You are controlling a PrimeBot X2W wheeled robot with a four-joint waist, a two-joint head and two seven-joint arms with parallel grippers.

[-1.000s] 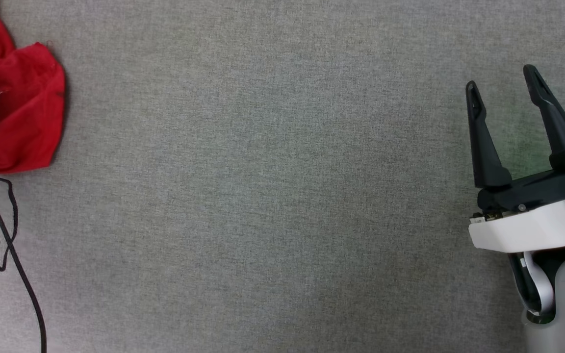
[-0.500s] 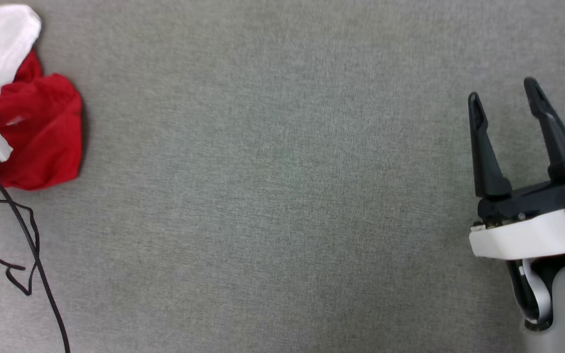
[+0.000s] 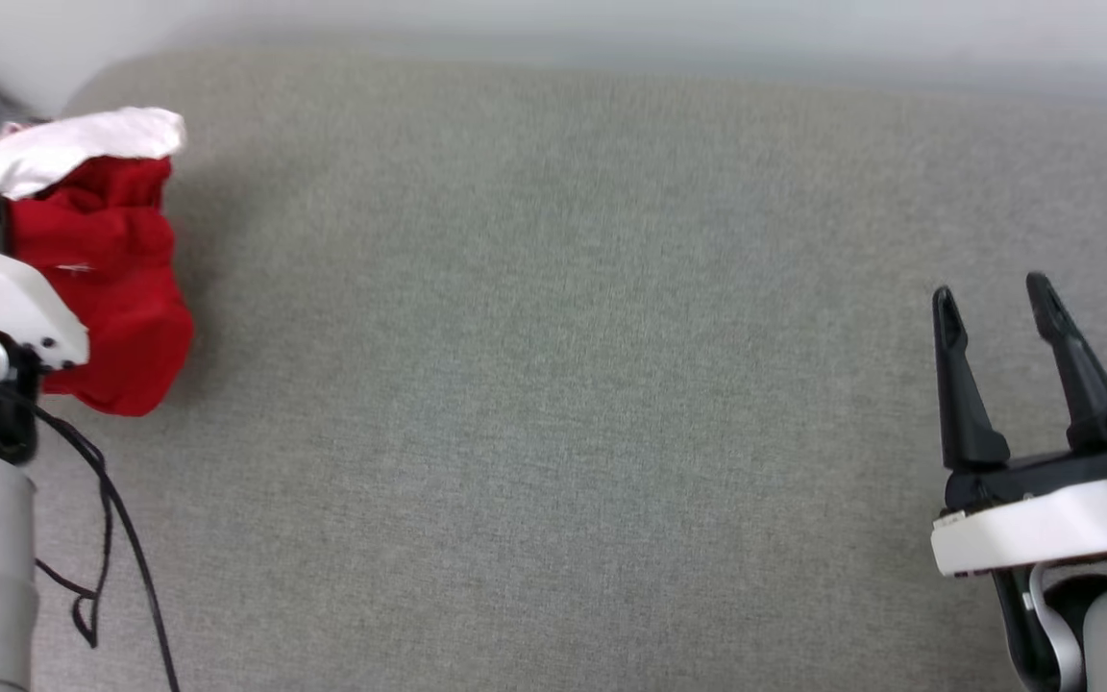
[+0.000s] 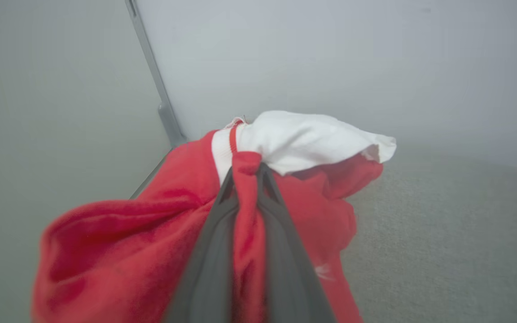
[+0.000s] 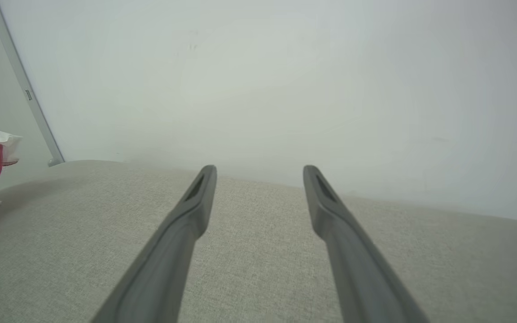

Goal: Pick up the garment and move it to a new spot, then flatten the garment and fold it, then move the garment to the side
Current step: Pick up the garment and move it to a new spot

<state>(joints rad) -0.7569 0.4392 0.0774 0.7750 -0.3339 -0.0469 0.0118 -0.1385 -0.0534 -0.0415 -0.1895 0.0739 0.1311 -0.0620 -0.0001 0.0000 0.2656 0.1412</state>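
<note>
- The garment (image 3: 111,279) is bunched at the tabletop's (image 3: 553,384) far-left corner; its long axis runs far-to-near, white sleeve farthest.
- The left gripper's (image 4: 246,172) fingers are clamped on a red fold.
- The right gripper's (image 3: 991,293) fingers stand apart, well away.

The left gripper (image 4: 246,172) pinches a fold of the garment (image 4: 151,233) between its two dark fingers (image 4: 216,251). Red cloth bunches around them, a white sleeve (image 4: 312,139) on top, above the grey fabric surface (image 4: 447,242) near a pale wall (image 4: 330,58).
</note>
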